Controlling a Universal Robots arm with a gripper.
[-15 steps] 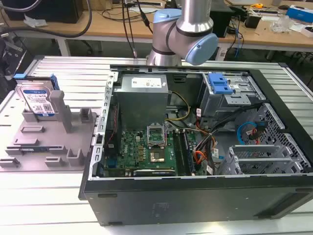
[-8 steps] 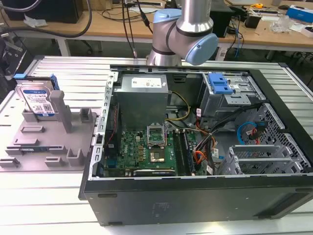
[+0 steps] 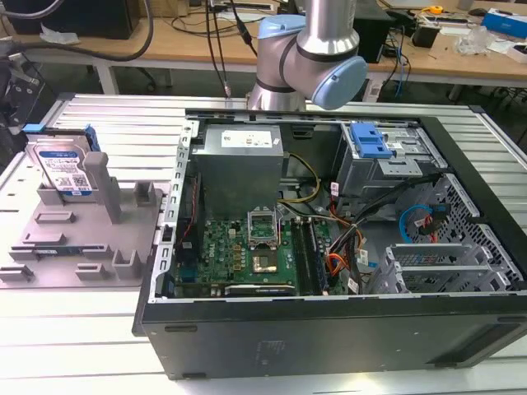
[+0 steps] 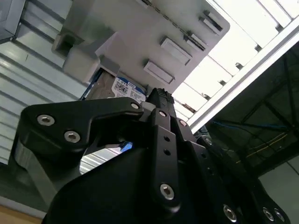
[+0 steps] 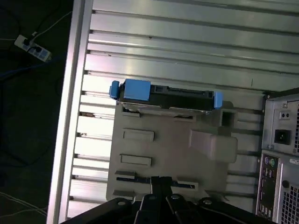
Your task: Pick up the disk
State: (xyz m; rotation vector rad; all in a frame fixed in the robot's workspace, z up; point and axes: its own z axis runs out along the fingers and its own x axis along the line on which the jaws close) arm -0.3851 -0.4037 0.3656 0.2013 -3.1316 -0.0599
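Note:
The disk [image 3: 62, 168] is a silver hard drive with a white-and-blue label and blue side rails. It stands on edge in a grey plastic fixture [image 3: 82, 243] at the exterior view's left. The first wrist view shows the disk [image 5: 164, 97] edge-on from above, along the fixture's [image 5: 163, 149] far side. In the second wrist view its label [image 4: 127, 88] peeks out beside the fixture [image 4: 140, 37]. My gripper [image 5: 161, 181] hangs well above the fixture, apart from the disk, its black fingertips together with nothing between them. The second wrist view has the gripper [image 4: 159, 97] close up.
An open black computer case [image 3: 329, 271] with motherboard, power supply and a blue-fronted drive cage [image 3: 370, 141] lies beside the fixture on a ribbed aluminium table [image 3: 123, 123]. The case's rear panel [image 5: 280, 140] borders the fixture. The table edge [image 5: 70, 116] drops to a dark floor with cables.

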